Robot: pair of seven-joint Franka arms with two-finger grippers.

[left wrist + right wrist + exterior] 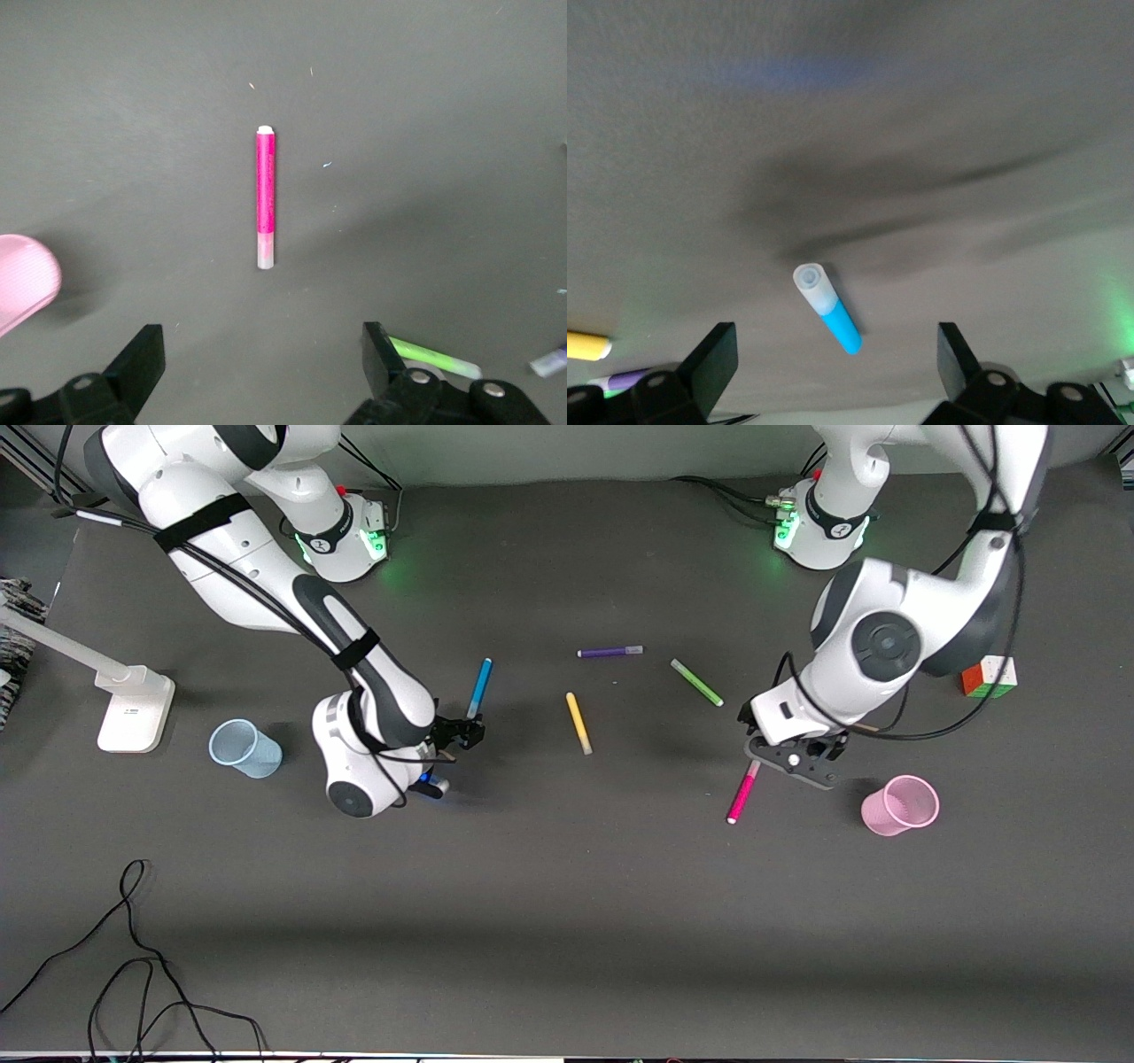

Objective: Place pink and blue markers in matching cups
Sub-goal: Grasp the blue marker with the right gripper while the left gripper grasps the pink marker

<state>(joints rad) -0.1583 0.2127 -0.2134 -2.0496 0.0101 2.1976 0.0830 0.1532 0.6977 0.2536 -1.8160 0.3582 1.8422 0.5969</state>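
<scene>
From the front view, the dark worktop [567, 921] carries five markers. The blue marker [479, 687] lies near the right arm's end, with the right gripper [468, 733] close above its nearer tip. The pale blue cup [244, 748] stands upright farther toward that end, beside a white lamp base [135, 708]. The pink marker [742, 793] lies toward the left arm's end, its farther, pale cap end under the left gripper [797, 760]. The pink cup [900, 805] stands upright just beside that gripper, apart from the marker. Between the two arms lie a yellow marker [578, 723], a purple marker [610, 652] and a green marker [696, 683]. A colour cube [990, 677] sits near the left arm.

In the left wrist view, the left gripper [263, 359] has its fingers [140, 359] spread wide, with the pink marker [265, 197] flat on the worktop between them, untouched. The pink cup's ribbed wall [25, 282] shows at the edge, and the green marker [432, 356] lies by one finger.

In the right wrist view, the right gripper [833, 359] also has its fingers [713, 359] wide apart, the blue marker [827, 307] lying free between them with its pale cap toward the camera. The yellow marker's end [586, 345] shows at the edge.
</scene>
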